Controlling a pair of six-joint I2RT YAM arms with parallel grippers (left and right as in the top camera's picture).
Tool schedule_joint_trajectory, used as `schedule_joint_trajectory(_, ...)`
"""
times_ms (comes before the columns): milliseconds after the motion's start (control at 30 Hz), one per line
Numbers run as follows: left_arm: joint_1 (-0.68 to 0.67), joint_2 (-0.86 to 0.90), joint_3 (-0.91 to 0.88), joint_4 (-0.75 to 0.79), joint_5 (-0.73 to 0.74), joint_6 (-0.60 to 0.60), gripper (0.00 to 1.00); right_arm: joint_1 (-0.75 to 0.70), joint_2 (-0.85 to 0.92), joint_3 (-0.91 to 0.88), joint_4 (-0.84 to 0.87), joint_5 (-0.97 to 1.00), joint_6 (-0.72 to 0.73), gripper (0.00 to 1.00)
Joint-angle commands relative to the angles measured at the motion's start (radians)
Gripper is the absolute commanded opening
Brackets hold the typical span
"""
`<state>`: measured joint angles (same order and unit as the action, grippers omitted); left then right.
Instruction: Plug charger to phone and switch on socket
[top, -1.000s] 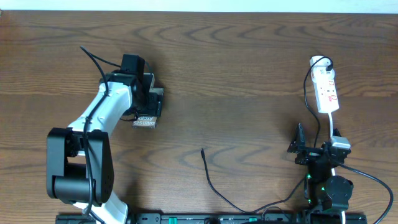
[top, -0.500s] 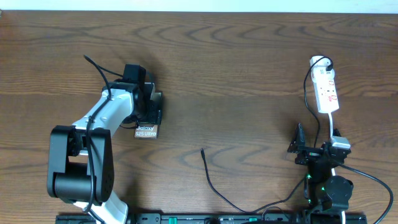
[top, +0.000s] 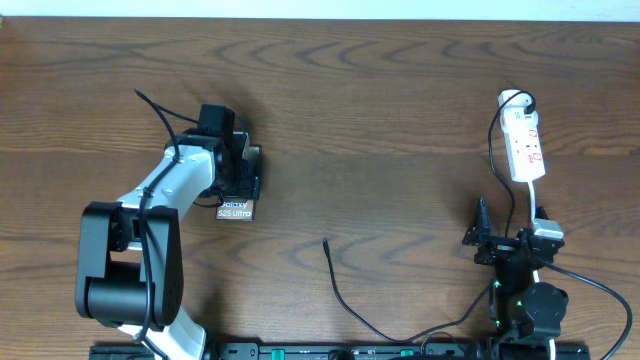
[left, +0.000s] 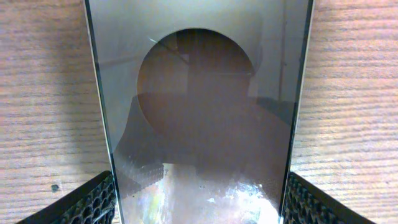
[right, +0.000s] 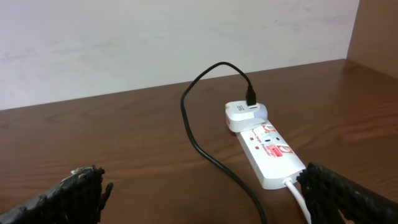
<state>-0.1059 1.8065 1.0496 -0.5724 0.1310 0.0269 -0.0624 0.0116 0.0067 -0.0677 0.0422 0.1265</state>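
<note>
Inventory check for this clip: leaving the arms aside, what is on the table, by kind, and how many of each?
Phone: 1
Power strip: 1
White plug adapter: 1
Black charger cable: 1
Total: 4
</note>
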Motion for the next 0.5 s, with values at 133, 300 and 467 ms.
schedule_joint_trajectory(133, 0.005, 0.006, -0.053, 0.022, -0.02, 0.006, 0.07, 0.005, -0.006, -0.001, -0.004, 0.008, 0.015, 0.99)
schedule_joint_trajectory(300, 0.005, 0.006, -0.074, 0.047, -0.021, 0.006, 0.07, 0.005, -0.007, -0.001, -0.004, 0.008, 0.015, 0.99)
schedule_joint_trajectory(467, 0.005, 0.006, -0.084, 0.055, -0.021, 0.006, 0.07, 0.005, -0.007, -0.001, -0.004, 0.008, 0.015, 0.99)
